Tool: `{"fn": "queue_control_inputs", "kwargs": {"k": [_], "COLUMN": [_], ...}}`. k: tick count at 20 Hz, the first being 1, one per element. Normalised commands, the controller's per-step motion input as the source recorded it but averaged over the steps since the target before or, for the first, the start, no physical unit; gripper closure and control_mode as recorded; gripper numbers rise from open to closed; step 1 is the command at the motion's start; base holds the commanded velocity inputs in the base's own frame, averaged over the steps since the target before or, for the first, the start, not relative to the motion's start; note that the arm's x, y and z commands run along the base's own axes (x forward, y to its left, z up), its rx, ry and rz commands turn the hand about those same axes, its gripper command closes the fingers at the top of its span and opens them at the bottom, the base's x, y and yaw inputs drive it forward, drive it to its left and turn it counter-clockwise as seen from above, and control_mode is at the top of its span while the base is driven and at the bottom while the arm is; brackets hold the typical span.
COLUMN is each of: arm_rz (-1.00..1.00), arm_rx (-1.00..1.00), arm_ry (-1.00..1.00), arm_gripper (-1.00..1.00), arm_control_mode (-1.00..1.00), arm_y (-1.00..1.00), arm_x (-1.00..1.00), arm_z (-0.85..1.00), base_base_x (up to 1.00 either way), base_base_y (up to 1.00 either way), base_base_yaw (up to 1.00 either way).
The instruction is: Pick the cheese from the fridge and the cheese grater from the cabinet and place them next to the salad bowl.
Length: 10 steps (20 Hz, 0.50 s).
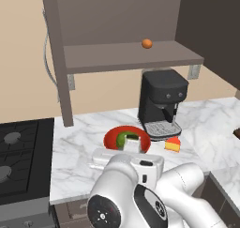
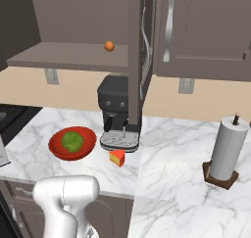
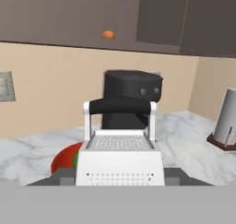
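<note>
Small silver box grater (image 3: pixel 120 161) with a dark handle on top sits upright right in front of the hand camera, between the gripper (image 3: pixel 119 180) fingers — looks clamped on it. Landmark is the wide red salad bowl (image 2: pixel 72 143) with a green leafy ball, on the white marble counter (image 2: pixel 166 154). Small yellow-orange cheese wedge (image 2: pixel 117 157) with a red rind lies on the counter just beside the bowl, in front of the black coffee machine (image 2: pixel 115 109). Grater hangs just short of the bowl — not set down. Small orange ball (image 2: pixel 109 46) on the dark cabinet shelf (image 2: pixel 68 56) above the bowl.
</note>
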Motion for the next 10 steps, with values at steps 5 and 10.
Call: {"fn": "queue_control_inputs", "kwargs": {"k": [5,10], "arm_rz": [0.08,0.03], "arm_rx": [0.00,0.00], "arm_ry": [0.00,-0.02], "arm_gripper": [1.00,1.00], "arm_control_mode": [-1.00,-1.00], "arm_y": [-0.24,-0.17], "arm_x": [0.06,0.13], "arm_z": [-0.20,-0.27], "base_base_x": [0.00,0.00], "base_base_y": [0.00,0.00], "base_base_yaw": [0.00,0.00]}}
